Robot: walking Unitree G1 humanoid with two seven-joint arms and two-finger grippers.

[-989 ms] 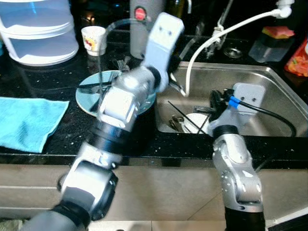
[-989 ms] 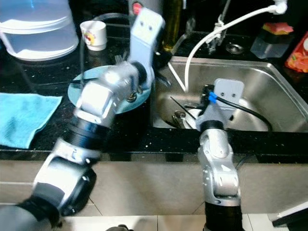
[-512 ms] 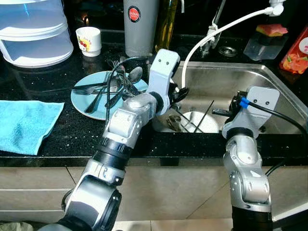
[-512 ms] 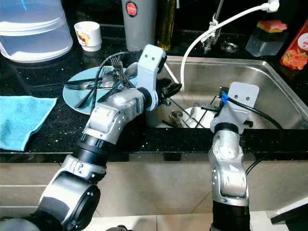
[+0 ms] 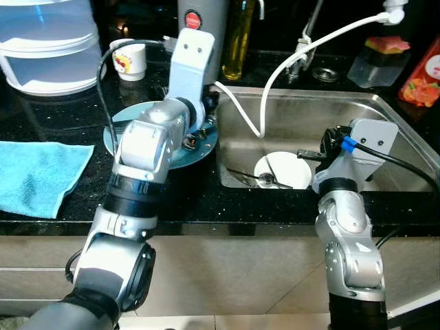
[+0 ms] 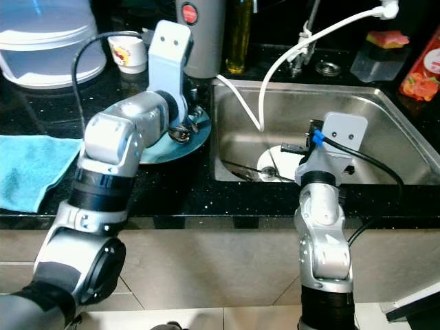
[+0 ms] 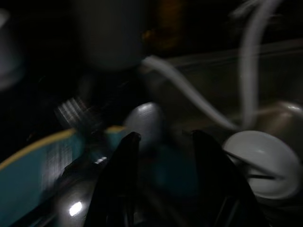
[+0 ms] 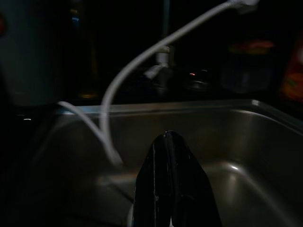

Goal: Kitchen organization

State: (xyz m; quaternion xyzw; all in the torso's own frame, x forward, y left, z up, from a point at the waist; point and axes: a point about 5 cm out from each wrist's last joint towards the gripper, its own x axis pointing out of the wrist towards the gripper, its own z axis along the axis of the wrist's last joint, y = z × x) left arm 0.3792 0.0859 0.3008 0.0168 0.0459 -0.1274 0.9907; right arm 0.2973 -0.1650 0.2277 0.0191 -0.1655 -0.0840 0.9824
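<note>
Standing at a kitchen run, noting things big to small.
Table (image 5: 62,227): black speckled stone, running left of the sink and behind it.
Sink (image 5: 371,124): steel basin set into the table on the robot's right; a white hose (image 5: 275,75) loops down from the tap into it.
Clear tub (image 5: 48,41): stacked plastic container at the far left back of the table.
Blue cloth (image 5: 34,175): lying flat near the table's front edge, left of the plate, apart from it.
Grey flask (image 6: 206,38): upright with a red badge, at the back just behind the plate; a bottle of yellow oil (image 5: 237,45) stands beside it.
Teal plate (image 6: 175,141): on the table just left of the sink rim, carrying cutlery, a spoon (image 7: 144,123) among it.
White dish (image 5: 285,168): on the sink floor near the front wall, dark utensils lying across it.
Paper cup (image 5: 129,58): small, printed, behind the plate at the back.
Left hand (image 7: 161,142): over the plate's sink-side edge, its two black fingers parted with nothing between them, the spoon just beyond the tips.
Right hand (image 8: 175,156): raised over the sink's front part, fingers pressed together, empty.
</note>
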